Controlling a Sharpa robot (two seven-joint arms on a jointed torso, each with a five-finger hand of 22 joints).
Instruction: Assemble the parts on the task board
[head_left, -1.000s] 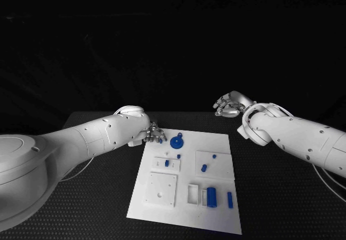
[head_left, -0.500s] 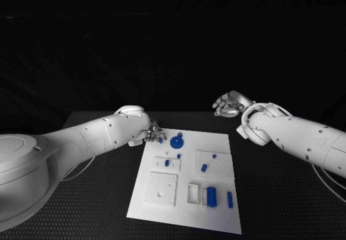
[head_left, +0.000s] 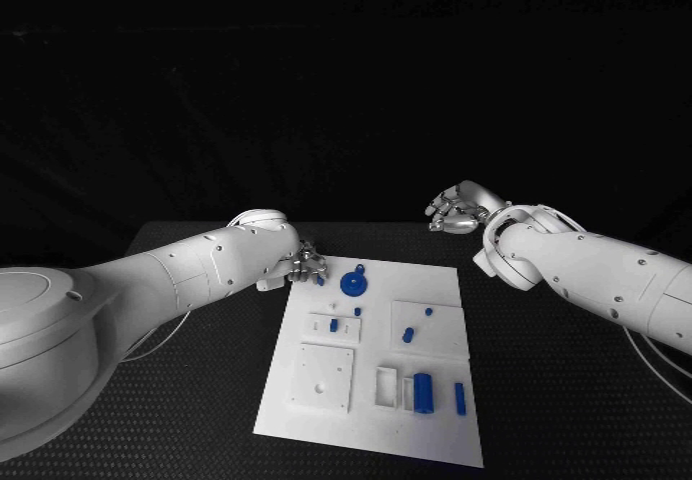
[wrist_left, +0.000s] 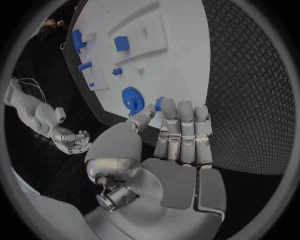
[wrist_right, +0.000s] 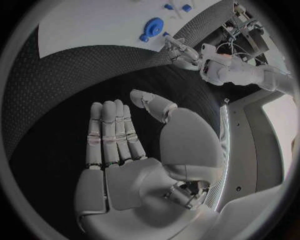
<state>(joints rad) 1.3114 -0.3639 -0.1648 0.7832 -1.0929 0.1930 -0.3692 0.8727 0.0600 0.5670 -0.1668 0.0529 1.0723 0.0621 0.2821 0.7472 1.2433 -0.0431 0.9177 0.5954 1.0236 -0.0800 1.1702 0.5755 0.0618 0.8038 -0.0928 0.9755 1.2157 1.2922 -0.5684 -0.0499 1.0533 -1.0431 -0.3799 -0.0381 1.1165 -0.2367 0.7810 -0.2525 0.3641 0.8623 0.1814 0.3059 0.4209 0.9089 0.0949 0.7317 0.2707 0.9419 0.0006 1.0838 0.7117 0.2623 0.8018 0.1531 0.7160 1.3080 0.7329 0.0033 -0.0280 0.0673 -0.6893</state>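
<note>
The white task board (head_left: 378, 440) lies mid-table, with a blue gear (head_left: 353, 285) near its far end. My left hand (head_left: 303, 266) is down at the board's far left corner, just left of the gear. It is closing on a small blue part (wrist_left: 159, 103) between thumb and fingertips, close to the gear (wrist_left: 131, 99). My right hand (head_left: 459, 212) is raised beyond the board's far right corner, with fingers extended, thumb apart and nothing in it; the right wrist view shows its bare palm (wrist_right: 125, 150).
Further down the board are small blue pegs (head_left: 408, 336), a blue block (head_left: 423, 393), a thin blue bar (head_left: 460, 399), a white square plate (head_left: 323, 378) and a white frame (head_left: 387, 388). Black table surface (head_left: 173, 400) surrounds the board.
</note>
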